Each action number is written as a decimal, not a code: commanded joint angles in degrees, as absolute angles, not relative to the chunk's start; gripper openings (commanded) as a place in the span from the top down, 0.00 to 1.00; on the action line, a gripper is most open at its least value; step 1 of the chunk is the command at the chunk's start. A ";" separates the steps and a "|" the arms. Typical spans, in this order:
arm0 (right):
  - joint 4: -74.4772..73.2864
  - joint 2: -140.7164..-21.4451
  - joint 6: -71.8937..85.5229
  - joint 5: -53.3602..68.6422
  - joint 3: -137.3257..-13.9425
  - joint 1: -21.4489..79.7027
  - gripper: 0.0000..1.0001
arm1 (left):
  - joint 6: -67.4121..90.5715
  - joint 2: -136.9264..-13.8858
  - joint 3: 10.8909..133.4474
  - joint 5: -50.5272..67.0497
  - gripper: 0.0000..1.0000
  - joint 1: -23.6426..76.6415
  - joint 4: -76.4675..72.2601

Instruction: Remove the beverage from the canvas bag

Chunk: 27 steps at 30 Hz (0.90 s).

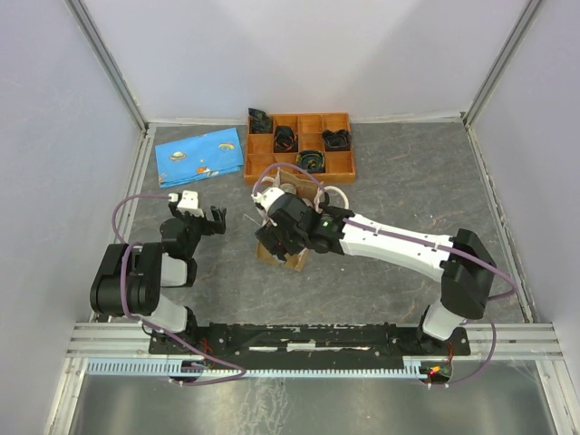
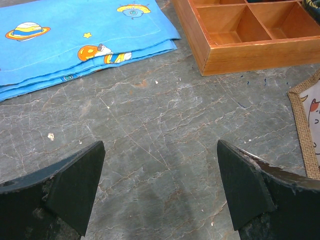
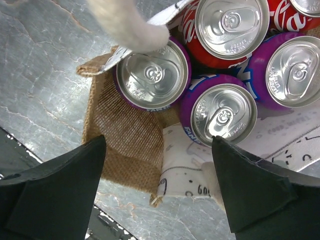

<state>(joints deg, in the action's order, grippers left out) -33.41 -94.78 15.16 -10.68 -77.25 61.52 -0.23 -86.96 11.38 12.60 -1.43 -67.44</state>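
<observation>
The tan canvas bag (image 1: 283, 256) stands in the middle of the table, its cream handles (image 1: 340, 193) hanging out. In the right wrist view its burlap wall (image 3: 125, 130) holds several upright cans: purple ones (image 3: 152, 75) (image 3: 222, 112) and two red ones (image 3: 227, 25). A cream handle (image 3: 127, 22) crosses the top. My right gripper (image 3: 157, 192) is open and empty, hovering just above the bag's near corner, also seen from above (image 1: 276, 231). My left gripper (image 1: 204, 220) is open and empty over bare table (image 2: 160, 185), left of the bag, whose edge (image 2: 305, 130) shows at the right.
An orange compartment tray (image 1: 299, 145) with black items stands behind the bag; its corner shows in the left wrist view (image 2: 240, 40). A blue printed cloth (image 1: 199, 154) lies at the back left (image 2: 75, 40). Walls enclose the table.
</observation>
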 commanded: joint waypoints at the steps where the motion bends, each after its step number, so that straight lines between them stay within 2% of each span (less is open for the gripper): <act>1: -37.02 -98.40 15.21 -8.15 -76.42 63.06 0.04 | -2.99 -86.51 11.51 13.45 0.01 -1.67 -70.35; 7: -36.86 -99.41 15.29 -12.42 -77.14 63.04 0.04 | -2.99 -86.49 11.51 13.37 0.01 -1.68 -70.39; 21: -38.63 -92.23 13.96 -21.07 -80.16 63.17 0.06 | -2.99 -86.49 11.47 13.42 0.01 -1.67 -70.40; 27: -38.42 -94.08 12.38 -24.31 -80.14 63.08 0.06 | -2.99 -86.54 11.51 13.45 0.01 -1.67 -70.35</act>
<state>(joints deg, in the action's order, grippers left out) -36.27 -94.06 14.17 -21.43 -78.48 62.59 -0.23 -86.96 11.38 12.60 -1.43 -67.44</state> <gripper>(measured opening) 0.943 0.993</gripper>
